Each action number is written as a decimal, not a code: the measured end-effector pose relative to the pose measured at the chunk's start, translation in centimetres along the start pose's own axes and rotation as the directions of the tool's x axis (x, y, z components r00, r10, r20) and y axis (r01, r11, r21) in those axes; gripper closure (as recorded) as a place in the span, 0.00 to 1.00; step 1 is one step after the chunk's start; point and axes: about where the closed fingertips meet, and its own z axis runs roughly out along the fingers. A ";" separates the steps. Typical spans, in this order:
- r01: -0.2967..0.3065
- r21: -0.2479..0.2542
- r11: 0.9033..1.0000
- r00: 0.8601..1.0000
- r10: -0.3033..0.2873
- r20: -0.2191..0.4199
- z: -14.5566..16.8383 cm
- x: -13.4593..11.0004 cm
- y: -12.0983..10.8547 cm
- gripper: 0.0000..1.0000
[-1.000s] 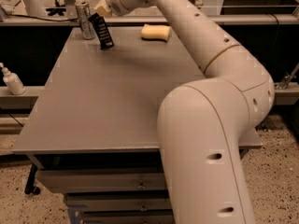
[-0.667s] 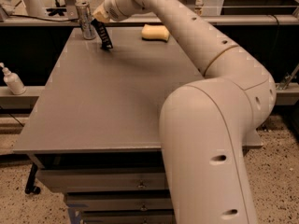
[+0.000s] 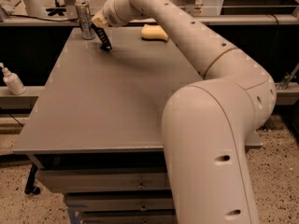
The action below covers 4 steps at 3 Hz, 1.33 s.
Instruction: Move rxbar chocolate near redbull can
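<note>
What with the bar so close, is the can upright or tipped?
Upright: the redbull can stands on its base, beside the gripper releasing the rxbar chocolate.

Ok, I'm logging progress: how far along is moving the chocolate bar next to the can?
Mostly done: the rxbar chocolate stands tilted right beside the redbull can, its lower end seemingly on the table. The hand is releasing its top. Left: finish releasing and withdraw.
</note>
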 end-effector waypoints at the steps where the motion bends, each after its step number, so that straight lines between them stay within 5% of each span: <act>1: 0.000 -0.010 1.000 1.000 0.000 -0.003 0.2 0.3 0.3 0.60; 3: -0.003 -0.015 1.000 1.000 0.002 -0.012 0.2 1.0 0.2 0.13; 4: -0.003 -0.017 1.000 1.000 0.003 -0.016 0.2 1.3 0.2 0.00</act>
